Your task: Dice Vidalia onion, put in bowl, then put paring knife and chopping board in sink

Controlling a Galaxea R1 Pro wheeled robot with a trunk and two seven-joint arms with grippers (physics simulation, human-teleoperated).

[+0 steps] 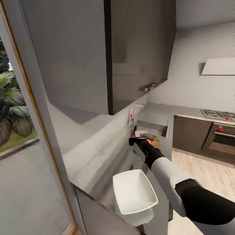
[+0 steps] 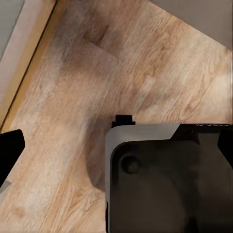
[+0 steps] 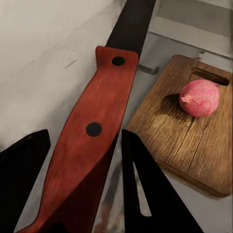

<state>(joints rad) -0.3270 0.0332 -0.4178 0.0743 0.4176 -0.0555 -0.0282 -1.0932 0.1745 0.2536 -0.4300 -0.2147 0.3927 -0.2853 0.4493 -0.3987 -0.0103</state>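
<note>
While the right arm reaches out along the countertop (image 1: 98, 153), its right gripper (image 3: 85, 167) has the knife (image 3: 92, 145) between its two dark fingers (image 3: 145, 189). Red handle runs lengthwise through the gap, dark blade pointing away past the fingertips. Jaws are part open, about handle-wide; one finger looks to touch the handle edge, so it appears gripped, but firm contact on both sides can't be confirmed.

The onion (image 3: 199, 98) sits whole on the chopping board (image 3: 179, 141), toward the board's far end near its handle slot. Board lies flat on the counter, to the right of the knife and apart from the jaws; the onion is well clear of the blade.

In the head view the board (image 1: 155, 141) is just past the gripper (image 1: 138, 140), with the sink (image 1: 153, 122) directly beyond it. The white bowl (image 1: 133, 191) is nearer the robot on the same counter, empty.

Left gripper: two dark fingers far apart, above the wooden floor (image 2: 97, 73) and the robot's base; it is wide open.
</note>
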